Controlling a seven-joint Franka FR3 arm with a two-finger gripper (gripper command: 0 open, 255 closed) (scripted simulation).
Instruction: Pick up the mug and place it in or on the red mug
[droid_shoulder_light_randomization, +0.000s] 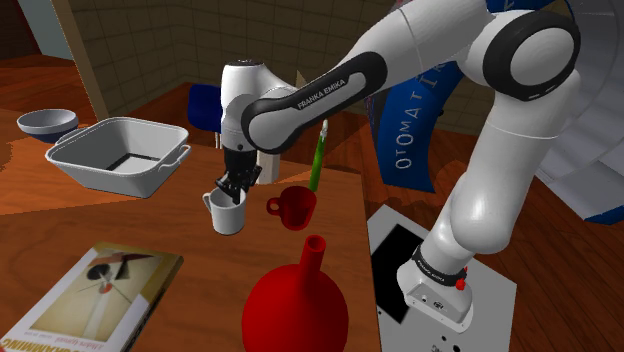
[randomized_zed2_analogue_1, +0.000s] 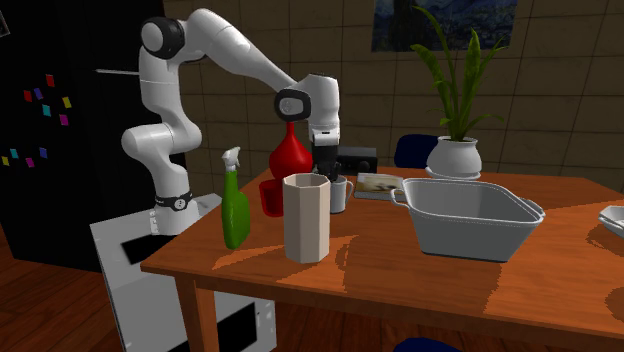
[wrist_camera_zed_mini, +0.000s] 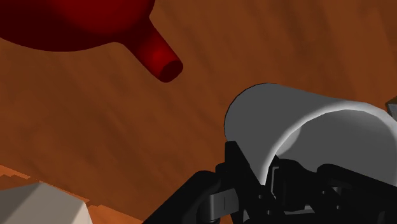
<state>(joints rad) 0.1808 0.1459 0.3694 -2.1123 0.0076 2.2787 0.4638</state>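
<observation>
Clasping white mug (droid_shoulder_light_randomization: 227, 218) rim, seemingly, gripper (droid_shoulder_light_randomization: 233, 194) beside red mug (droid_shoulder_light_randomization: 295, 207); arm (droid_shoulder_light_randomization: 330, 85) lettered FRANKA EMIKA.

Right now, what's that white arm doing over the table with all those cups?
The white arm has its black tool clamped on the rim of a white mug, one finger inside and one outside. The red mug stands upright just beside it on the wooden table. I can't tell whether the white mug has left the table yet. A red vase stands nearby.
</observation>
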